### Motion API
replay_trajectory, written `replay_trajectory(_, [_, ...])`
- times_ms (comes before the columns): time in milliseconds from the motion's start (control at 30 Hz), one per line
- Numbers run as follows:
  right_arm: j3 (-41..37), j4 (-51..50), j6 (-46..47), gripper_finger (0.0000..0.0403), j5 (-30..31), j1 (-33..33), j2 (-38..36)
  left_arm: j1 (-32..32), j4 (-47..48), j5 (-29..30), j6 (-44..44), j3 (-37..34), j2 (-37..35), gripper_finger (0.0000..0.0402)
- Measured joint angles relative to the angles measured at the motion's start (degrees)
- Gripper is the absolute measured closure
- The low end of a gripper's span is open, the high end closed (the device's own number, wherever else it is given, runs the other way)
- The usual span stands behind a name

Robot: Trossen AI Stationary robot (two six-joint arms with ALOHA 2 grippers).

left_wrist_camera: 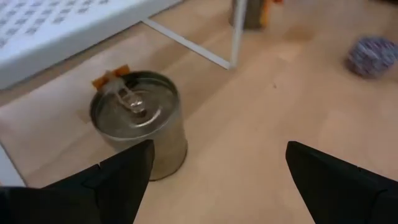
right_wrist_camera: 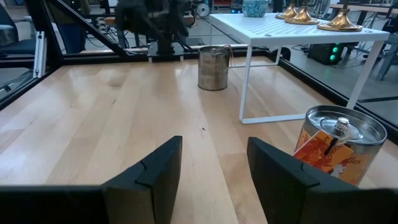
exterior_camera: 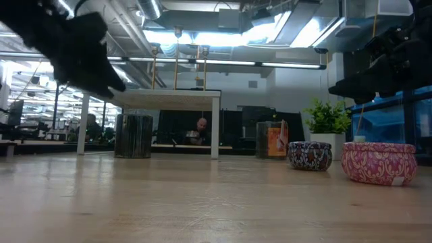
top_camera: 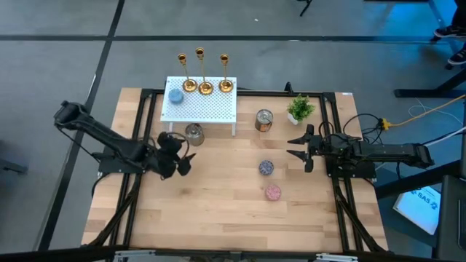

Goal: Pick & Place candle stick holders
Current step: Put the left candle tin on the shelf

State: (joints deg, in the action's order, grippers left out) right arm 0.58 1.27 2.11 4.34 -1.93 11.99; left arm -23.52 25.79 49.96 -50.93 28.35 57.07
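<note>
Standing in a row along the far edge of a white perforated shelf (top_camera: pixel 200 108), three gold candle stick holders (top_camera: pixel 206 87) are seen upright, bases close together, stems rising toward the far side in the high view. A small blue tin (top_camera: pixel 175 95) is placed on the same shelf, just beside the leftmost holder. In the right wrist view only the holders' flared bases (right_wrist_camera: pixel 339 23) are shown on the shelf top.

The left hand (top_camera: pixel 183 153) is held above the tabletop (top_camera: pixel 218 211) just beside a silver tin (top_camera: pixel 194 134), fingers spread and released, nothing gripped. In the left wrist view the silver tin (left_wrist_camera: pixel 140 121) is seen with a pull-tab lid, near one finger (left_wrist_camera: pixel 118 183) but not between the two; whether it is touched cannot be told.

The right hand (top_camera: pixel 300 148) is held over the right side of the tabletop, fingers parted and empty, pointed toward the middle. A copper tin with an orange label (top_camera: pixel 263 120) is set near it, beside the shelf's right leg. A small potted plant (top_camera: pixel 299 109) is placed at the far right. A speckled round tin (top_camera: pixel 266 168) and a pink round tin (top_camera: pixel 273 192) are laid on the tabletop, well apart from the holders. In the low view a person (exterior_camera: pixel 200 128) is visible in the room behind.
</note>
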Motion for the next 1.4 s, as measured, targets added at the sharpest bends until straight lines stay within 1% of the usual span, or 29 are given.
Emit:
replay_trajectory(133, [0.00, -0.01, 0.00, 0.0217, 0.00, 0.00, 0.00, -0.96, -11.14, 8.57, -1.28, -5.07, 4.47, 0.0041])
replay_trajectory(233, [0.00, -0.01, 0.00, 0.0217, 0.02, 0.00, 0.00, -0.88, -18.05, 12.60, -0.30, -7.02, 9.33, 0.0041])
replay_trajectory(333, [0.00, 0.01, 0.01, 0.0217, 0.00, 0.00, 0.00, 0.23, -21.42, 15.19, -0.96, -7.16, 15.37, 0.0041])
replay_trajectory(433, [0.00, 0.01, 0.02, 0.0217, 0.00, 0.00, 0.00, 1.78, -24.90, 18.41, -5.00, -7.16, 21.29, 0.0041])
replay_trajectory(533, [0.00, 0.01, 0.00, 0.0217, 0.00, 0.00, 0.00, 2.81, -28.67, 19.61, -6.29, -7.09, 26.21, 0.0041])
replay_trajectory(633, [0.00, 0.01, 0.00, 0.0217, 0.02, 0.00, 0.00, 3.14, -30.37, 20.58, -6.61, -7.09, 29.42, 0.0041])
replay_trajectory(733, [0.00, 0.01, 0.02, 0.0217, 0.00, 0.00, 0.00, 2.61, -29.97, 20.97, -5.51, -7.09, 30.33, 0.0041])
replay_trajectory(900, [0.00, 0.01, 0.00, 0.0217, 0.02, 0.00, 0.00, 2.48, -29.92, 25.81, -2.92, -7.09, 29.89, 0.0041])
replay_trajectory(1033, [0.00, 0.01, 0.00, 0.0217, 0.11, 0.00, 0.00, 3.70, -28.80, 26.20, -2.97, -7.09, 29.91, 0.0041])
replay_trajectory(1200, [0.00, 0.01, 0.00, 0.0217, 0.11, 0.00, 0.00, 6.96, -28.86, 26.70, -4.63, -7.09, 29.91, 0.0040])
replay_trajectory(1267, [0.00, 0.01, 0.00, 0.0217, 0.11, 0.00, 0.00, 8.13, -29.10, 26.62, -5.02, -7.09, 29.90, 0.0033])
replay_trajectory(1400, [0.00, 0.01, 0.00, 0.0217, 0.11, 0.00, 0.00, 9.10, -28.73, 26.07, -7.29, -7.16, 29.91, 0.0006])
